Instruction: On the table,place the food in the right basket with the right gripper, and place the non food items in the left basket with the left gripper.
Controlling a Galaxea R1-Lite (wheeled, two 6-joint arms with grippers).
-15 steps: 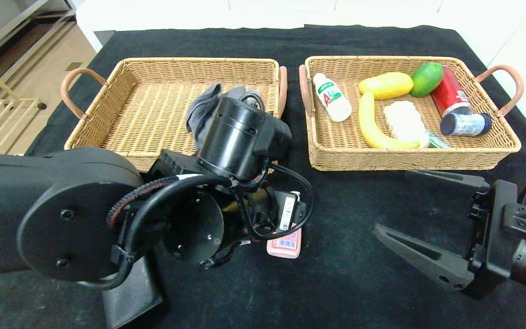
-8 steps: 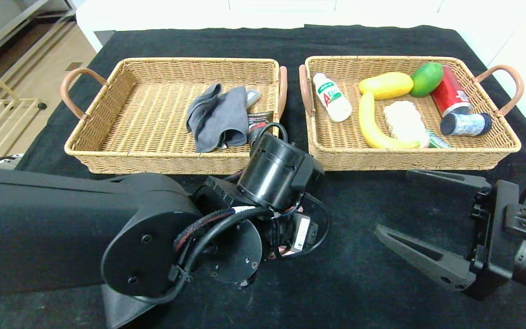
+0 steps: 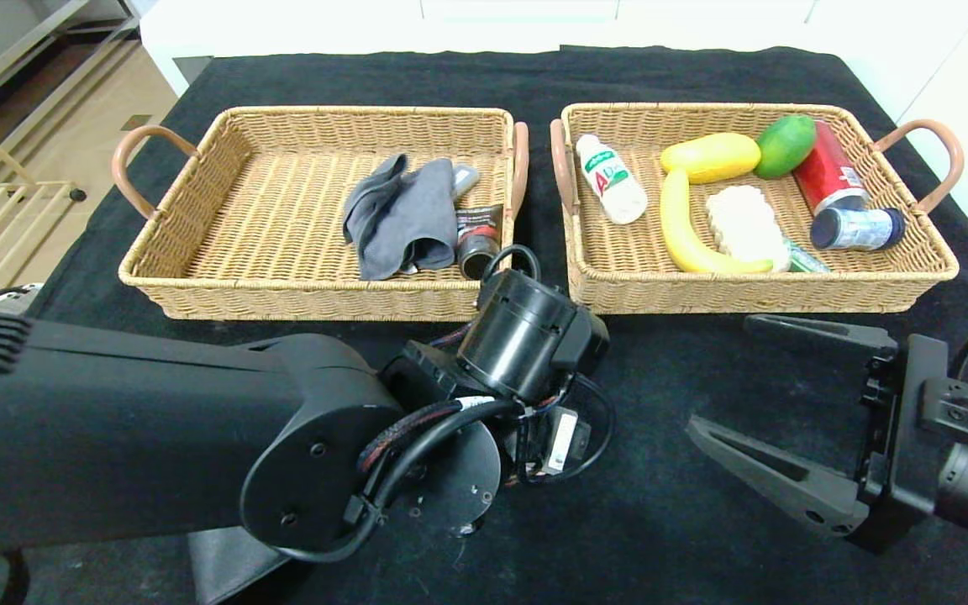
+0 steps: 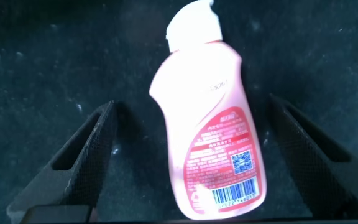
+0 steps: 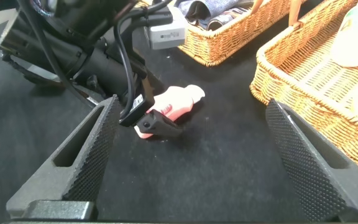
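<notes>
Left wrist view: pink bottle (image 4: 207, 118) lies flat on the black table (image 4: 42, 62), white cap pointing away from the camera, barcode label up, directly between the two spread fingers of the left gripper (image 4: 194, 155); fingers (image 4: 82, 158) stand clear of the bottle on both sides, nothing grasped. Right wrist view shows the same bottle (image 5: 174, 104) on the cloth under the left gripper, one fingertip (image 5: 157, 126) low at its side, close against the bottle. Head view: left gripper itself is hidden beneath its own wrist (image 3: 526, 336); arm reaches across the table just in front of the gap between the two baskets. Beyond the left gripper, left basket (image 3: 198, 202) holds a grey cloth (image 3: 400, 214) and a dark can (image 3: 477, 239). Right gripper (image 3: 744, 395) hangs released, fingers wide, well to the right of the left gripper and just in front of the right basket (image 3: 912, 277), which holds a white bottle (image 3: 612, 178), banana (image 3: 686, 227), yellow fruit (image 3: 711, 156), green fruit (image 3: 786, 144), red can (image 3: 828, 178) and a pale block (image 3: 744, 223).
</notes>
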